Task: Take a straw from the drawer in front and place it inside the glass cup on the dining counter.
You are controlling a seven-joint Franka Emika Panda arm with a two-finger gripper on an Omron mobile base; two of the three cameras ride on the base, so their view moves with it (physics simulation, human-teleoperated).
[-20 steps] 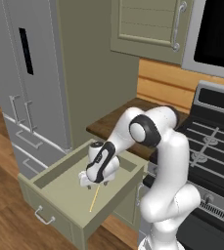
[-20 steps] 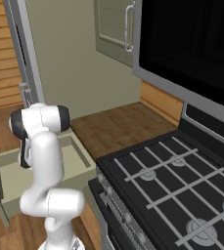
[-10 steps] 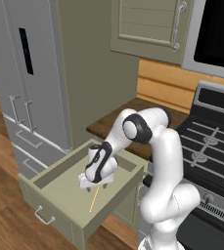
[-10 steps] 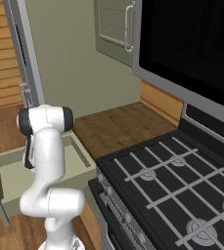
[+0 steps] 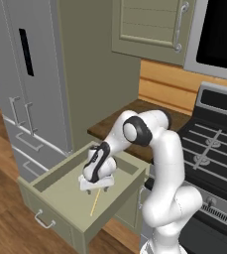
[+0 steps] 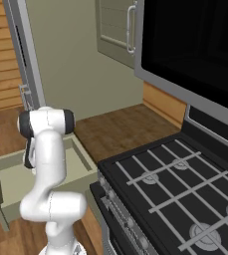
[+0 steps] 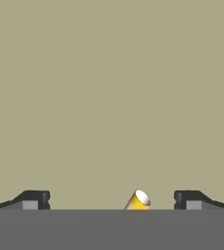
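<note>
1. Inside the open drawer (image 5: pixel 60 186), on its flat sage-green floor, the straw (image 5: pixel 95 202) lies as a thin pale-yellow stick; in the left base view it runs from under the gripper (image 5: pixel 96 182) toward about 7 o'clock, its far end well short of the drawer front.

2. In the hand view the gripper (image 7: pixel 112 199) is spread wide, its dark fingertips (image 7: pixel 35 199) far apart at the bottom edge; the straw (image 7: pixel 138 200) shows between them as one short yellow stub with a pale end, nearer the 3 o'clock tip than the 9 o'clock one, touching neither.

3. Judged from its look, the straw is very light, stiff and smooth, so it may roll or slip on the bare floor when nudged; being so thin, it leaves little to pinch, and the jaws would have to close almost fully, squarely across it.

4. The end beneath the hand looks like the place to take hold; a grip a little in from the tip should tilt less on lifting.

5. Hard to make out: the hand covers the straw's upper end in the left base view; the right base view has the arm standing in front of the drawer (image 6: pixel 16 174); how close the tips are to the floor I cannot tell.
</note>
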